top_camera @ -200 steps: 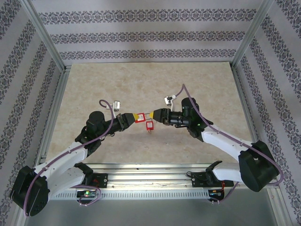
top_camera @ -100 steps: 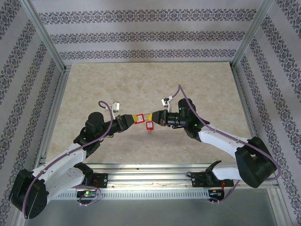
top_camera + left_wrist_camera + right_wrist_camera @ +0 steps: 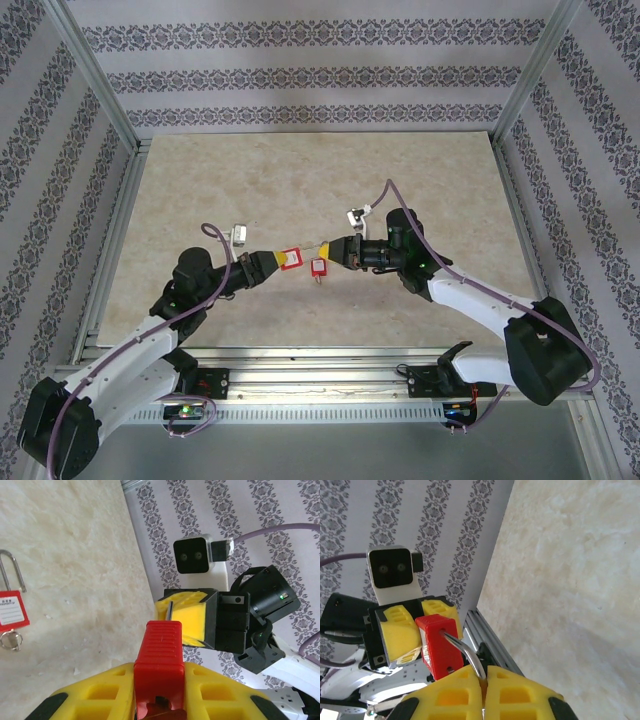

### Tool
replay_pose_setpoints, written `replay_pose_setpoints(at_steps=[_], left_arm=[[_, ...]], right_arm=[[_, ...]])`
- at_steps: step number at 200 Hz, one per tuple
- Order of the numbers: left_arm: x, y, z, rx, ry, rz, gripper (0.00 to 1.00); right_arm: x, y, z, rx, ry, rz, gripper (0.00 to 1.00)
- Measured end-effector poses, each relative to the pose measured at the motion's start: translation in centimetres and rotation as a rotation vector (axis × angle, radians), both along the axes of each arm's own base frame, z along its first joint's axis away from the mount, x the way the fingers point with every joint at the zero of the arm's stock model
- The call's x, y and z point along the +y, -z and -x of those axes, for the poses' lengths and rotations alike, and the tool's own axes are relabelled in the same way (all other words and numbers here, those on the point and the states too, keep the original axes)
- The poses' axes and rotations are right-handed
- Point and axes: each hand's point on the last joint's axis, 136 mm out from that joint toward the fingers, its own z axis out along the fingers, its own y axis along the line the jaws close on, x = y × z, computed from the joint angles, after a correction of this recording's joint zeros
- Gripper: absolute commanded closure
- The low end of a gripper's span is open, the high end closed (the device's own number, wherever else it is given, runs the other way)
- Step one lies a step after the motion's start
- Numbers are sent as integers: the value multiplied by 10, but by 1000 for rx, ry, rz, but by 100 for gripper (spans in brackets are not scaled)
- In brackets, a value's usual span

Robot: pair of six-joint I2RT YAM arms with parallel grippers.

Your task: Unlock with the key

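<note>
- The left gripper (image 3: 272, 262) is clamping tight on the body of the red padlock (image 3: 290, 259), holding it above the table (image 3: 250, 180).
- The right gripper (image 3: 333, 250) is facing it, its fingers pinching closed on the padlock's steel shackle (image 3: 468, 654).
- A second red padlock (image 3: 319, 267) is lying on the table just below the gap between the two grippers, with a small silver piece (image 3: 10, 640) resting at its base.

**Matt plastic, bright steel**

The padlock (image 3: 159, 647) in my left gripper (image 3: 159, 675) has a matt red plastic body, faintly ribbed. Its shackle (image 3: 466, 651), pinched by my right gripper (image 3: 484, 677), is smooth, glossy metal. My fingers (image 3: 500, 680) are matt yellow plastic. The table (image 3: 300, 180) looks smooth and marbled, with little sheen.
</note>
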Motion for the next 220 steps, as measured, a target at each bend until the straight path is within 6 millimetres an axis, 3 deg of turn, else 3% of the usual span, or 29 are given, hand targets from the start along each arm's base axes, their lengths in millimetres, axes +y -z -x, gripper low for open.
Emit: replay_pose_setpoints(at_steps=[68,83,122,175,220], left_arm=[[1,-1,1,-12,5,-6,100],[1,0,1,-13,6,-7,100],[9,9,-4,14,-27,-36,100],[9,13,-4,19,-28,-48,100],[9,14,-4,22,-24,-48,100]], right_arm=[[-1,1,3,-4,-21,-1,100],[-1,1,3,-2,-21,-1,70],[-17,9,-15,-24,75,48,49],[-25,-3,-11,-150,110,95,39],[-14,8,2,-192,68,156,36]])
